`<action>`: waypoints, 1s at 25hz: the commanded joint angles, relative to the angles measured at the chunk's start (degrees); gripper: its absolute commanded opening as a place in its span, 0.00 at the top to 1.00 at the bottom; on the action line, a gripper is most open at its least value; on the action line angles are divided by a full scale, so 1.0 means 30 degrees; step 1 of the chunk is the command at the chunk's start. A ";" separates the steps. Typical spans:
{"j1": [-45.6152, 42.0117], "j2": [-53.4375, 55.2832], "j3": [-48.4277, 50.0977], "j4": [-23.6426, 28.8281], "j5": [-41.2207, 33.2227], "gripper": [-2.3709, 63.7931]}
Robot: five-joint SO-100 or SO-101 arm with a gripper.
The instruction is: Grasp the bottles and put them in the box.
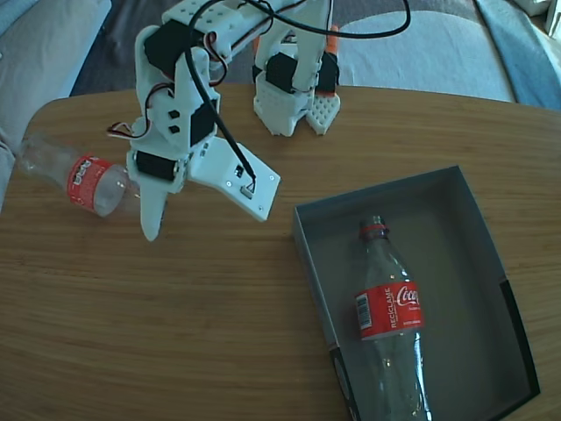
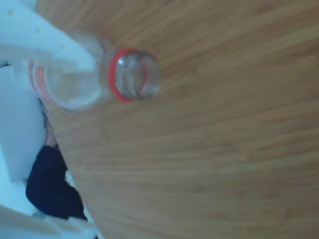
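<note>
Spanning the room: wooden table (image 1: pixel 175 324)

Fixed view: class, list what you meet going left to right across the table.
Bottle lying on the table → gripper → box with the second bottle inside.

Arm (image 1: pixel 210 53) folded forward from the top centre of the fixed view, gripper (image 1: pixel 206 215) angled down at left centre, jaws spread wide.
</note>
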State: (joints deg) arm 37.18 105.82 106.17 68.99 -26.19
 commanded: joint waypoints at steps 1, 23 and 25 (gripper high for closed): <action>0.0967 0.1377 0.0176 -0.0088 -0.0117 0.29; 0.3369 0.1201 0.1143 0.1670 -0.5010 0.21; 0.3809 0.1172 0.1143 0.1641 -0.5068 0.21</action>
State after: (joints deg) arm 47.64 108.02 109.95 73.83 -41.22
